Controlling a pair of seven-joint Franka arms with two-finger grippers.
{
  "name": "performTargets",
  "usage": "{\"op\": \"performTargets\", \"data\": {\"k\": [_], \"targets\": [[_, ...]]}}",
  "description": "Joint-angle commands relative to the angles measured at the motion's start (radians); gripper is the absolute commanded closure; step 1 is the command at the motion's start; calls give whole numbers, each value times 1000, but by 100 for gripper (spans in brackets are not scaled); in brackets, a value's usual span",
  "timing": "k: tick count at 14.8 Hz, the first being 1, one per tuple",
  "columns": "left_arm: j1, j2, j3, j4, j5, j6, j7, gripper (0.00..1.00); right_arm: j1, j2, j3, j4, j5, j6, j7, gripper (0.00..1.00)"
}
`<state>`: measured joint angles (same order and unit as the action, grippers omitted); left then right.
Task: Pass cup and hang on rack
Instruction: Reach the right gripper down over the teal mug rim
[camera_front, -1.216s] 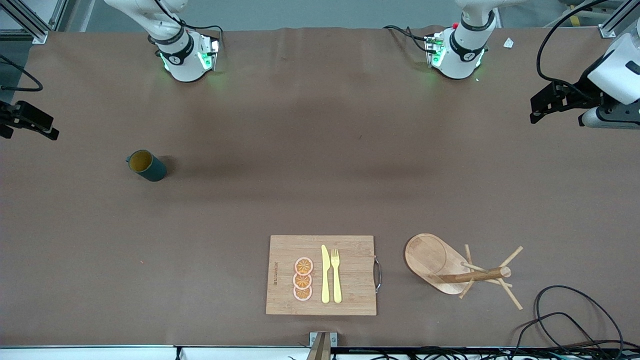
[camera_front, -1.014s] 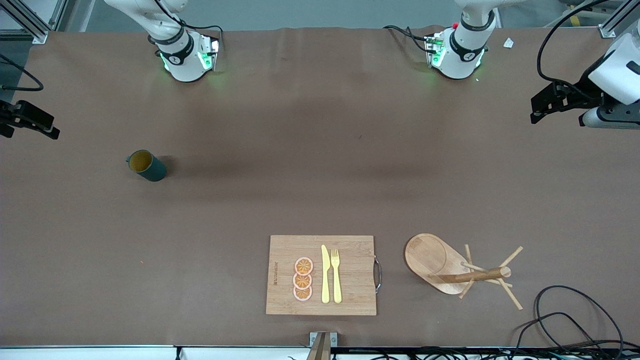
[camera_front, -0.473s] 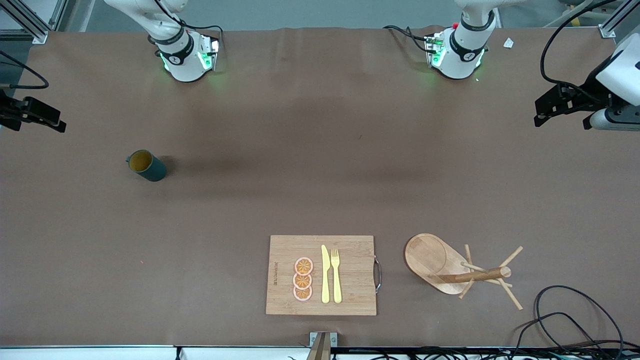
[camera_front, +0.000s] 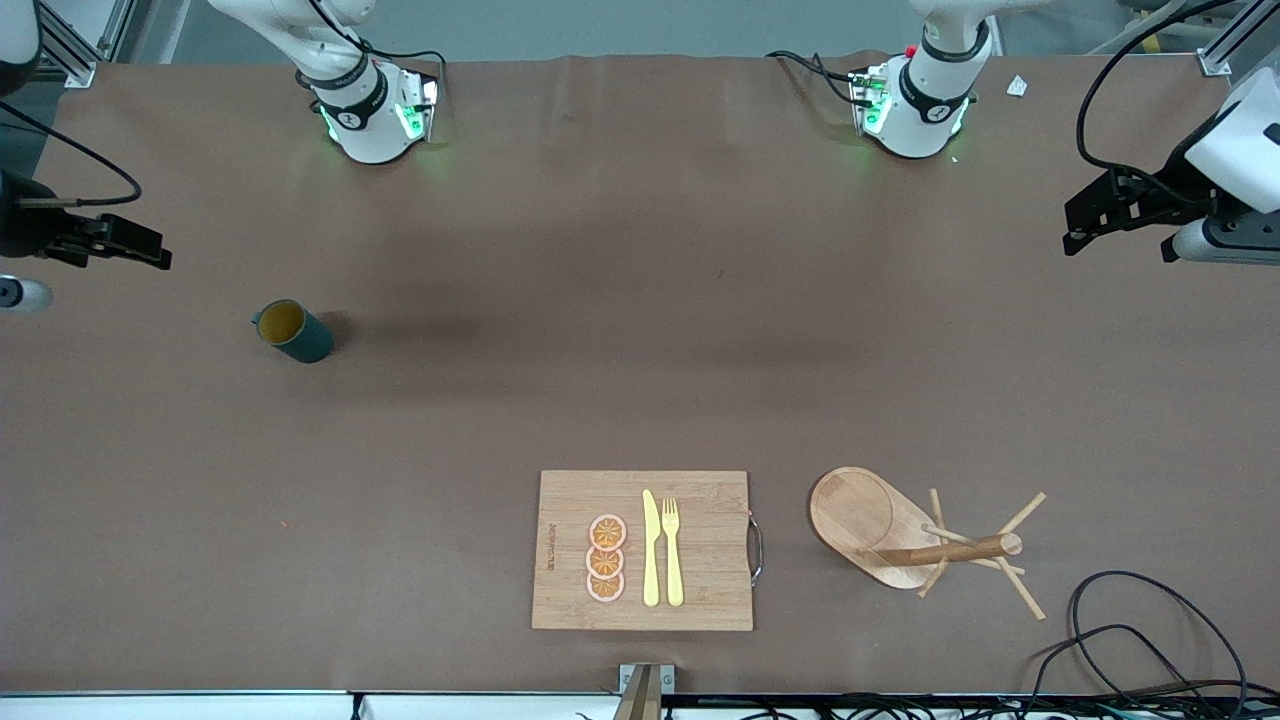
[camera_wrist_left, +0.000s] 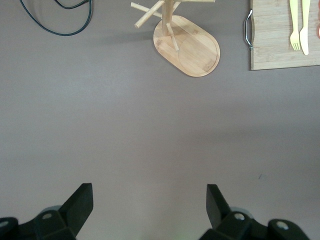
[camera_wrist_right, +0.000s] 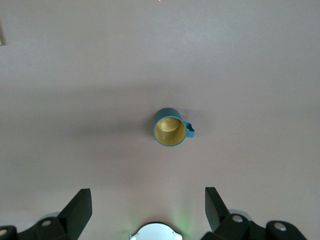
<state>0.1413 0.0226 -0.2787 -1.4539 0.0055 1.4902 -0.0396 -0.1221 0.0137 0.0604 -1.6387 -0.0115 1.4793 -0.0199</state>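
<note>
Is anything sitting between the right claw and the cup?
Nothing visible. The right claw, open, hangs over bare table toward the right arm's end; the cup stands upright, alone on the mat, in plain sight of the right wrist camera.

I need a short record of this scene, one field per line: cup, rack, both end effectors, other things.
cup: cup upright on the table, toward the right arm's end, not held
rack: rack beside the cutting board, no cup on it
right end effector: right end effector open, near the cup
left end effector: left end effector open, waiting
on board: knife, fork, orange slices
</note>
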Motion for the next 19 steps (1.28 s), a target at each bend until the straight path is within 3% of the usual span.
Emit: {"op": "performTargets", "data": {"k": [1, 8, 16, 19], "targets": [[-3, 19, -2, 18, 19, -7, -2, 0, -10, -136, 9, -240, -1, 160, 6, 0], [-3, 22, -2, 20, 19, -7, 12, 0, -39, -178, 1, -475, 25, 384, 8, 0], [-2, 22, -2, 20, 19, -16, -2, 0, -4, -146, 6, -685, 39, 732, 11, 0], [-3, 22, -2, 20, 19, -16, -2, 0, -10, -126, 4, -736, 39, 798, 11, 0]]}}
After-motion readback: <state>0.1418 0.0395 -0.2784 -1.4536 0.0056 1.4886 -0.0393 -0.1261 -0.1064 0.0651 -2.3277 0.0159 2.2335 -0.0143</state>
